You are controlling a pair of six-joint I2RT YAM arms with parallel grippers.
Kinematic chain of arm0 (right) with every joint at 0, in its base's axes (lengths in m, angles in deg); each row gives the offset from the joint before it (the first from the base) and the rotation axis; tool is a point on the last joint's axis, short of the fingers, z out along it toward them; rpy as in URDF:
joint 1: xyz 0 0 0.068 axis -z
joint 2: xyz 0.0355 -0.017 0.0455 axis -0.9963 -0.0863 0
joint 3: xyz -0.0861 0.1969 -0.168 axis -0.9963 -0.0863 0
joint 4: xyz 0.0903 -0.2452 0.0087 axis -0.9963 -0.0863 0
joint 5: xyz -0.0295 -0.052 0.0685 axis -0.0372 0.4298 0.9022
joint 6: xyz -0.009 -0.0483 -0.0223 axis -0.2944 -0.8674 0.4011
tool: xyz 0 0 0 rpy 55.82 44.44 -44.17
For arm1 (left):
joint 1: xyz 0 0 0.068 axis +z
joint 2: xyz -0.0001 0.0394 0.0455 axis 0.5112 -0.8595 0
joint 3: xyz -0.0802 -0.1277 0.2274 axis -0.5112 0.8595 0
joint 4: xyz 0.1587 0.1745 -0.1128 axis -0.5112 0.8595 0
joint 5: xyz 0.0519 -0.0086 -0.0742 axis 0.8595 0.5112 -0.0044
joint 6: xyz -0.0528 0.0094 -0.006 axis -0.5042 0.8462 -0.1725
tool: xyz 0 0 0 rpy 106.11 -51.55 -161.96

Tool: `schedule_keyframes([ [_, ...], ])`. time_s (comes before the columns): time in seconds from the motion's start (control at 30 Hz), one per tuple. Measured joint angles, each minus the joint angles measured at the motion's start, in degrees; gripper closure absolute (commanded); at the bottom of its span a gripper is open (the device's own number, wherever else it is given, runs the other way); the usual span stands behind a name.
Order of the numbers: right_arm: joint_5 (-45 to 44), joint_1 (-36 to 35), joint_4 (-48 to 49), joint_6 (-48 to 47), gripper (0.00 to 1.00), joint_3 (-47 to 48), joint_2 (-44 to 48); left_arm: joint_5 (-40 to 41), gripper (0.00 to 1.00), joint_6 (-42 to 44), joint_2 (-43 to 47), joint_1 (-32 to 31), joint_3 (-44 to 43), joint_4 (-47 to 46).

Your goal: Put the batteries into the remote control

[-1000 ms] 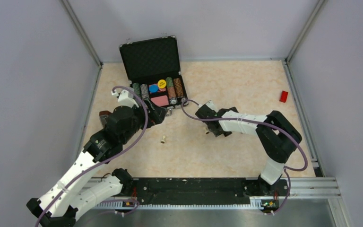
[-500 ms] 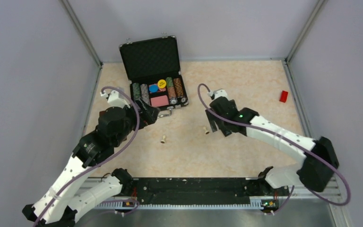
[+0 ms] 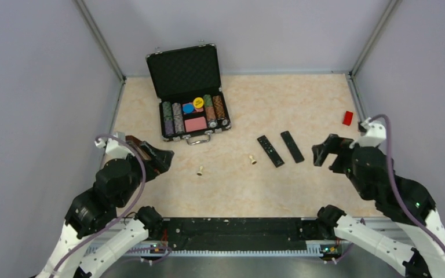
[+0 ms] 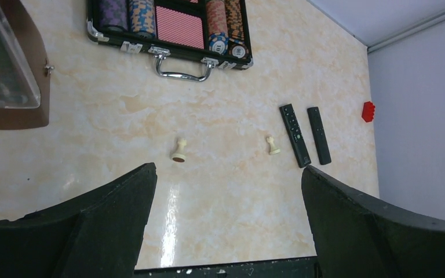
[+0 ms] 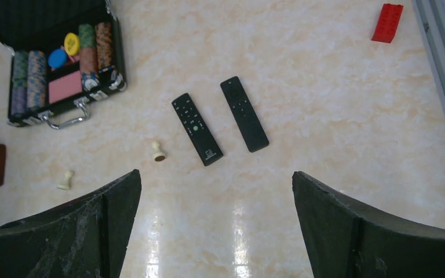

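Top external view is showing both arms hanging over the near corners, well apart from everything on the counter (image 3: pixel 301 104), so I judge that no grasp is under way. The left claw (image 4: pixel 227 171) is gaping wide and carrying nothing, and the right claw (image 5: pixel 215 175) likewise.

A black foam-lined case of poker chips (image 3: pixel 188 87) is standing open at the back, left of centre. The slim black remote control with rows of pale buttons (image 5: pixel 197 129) is lying face up right of centre, just beside a black bar with fewer markings (image 5: pixel 244 114), parallel and not touching. Its back is lying underneath, so it is probably needing a turn. A small red toy brick (image 5: pixel 387 23) is lying near the right wall. One cream pawn-shaped peg (image 5: pixel 159 152) is lying left of the remote, and a second peg (image 5: pixel 65 180) farther left. The batteries are not showing in any view.

The counter is gleaming pale marbled beige, with plain grey walls (image 3: pixel 35 87) enclosing it.
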State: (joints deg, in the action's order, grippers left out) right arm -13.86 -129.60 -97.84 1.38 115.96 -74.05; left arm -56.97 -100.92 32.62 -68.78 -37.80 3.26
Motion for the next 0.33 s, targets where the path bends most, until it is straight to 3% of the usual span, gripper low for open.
schedule_keyframes([
  [0.33,-4.1,0.1,-6.3,5.8,0.01,1.2,11.3,1.0,0.01,-2.4,8.9,0.0,0.6,6.2],
])
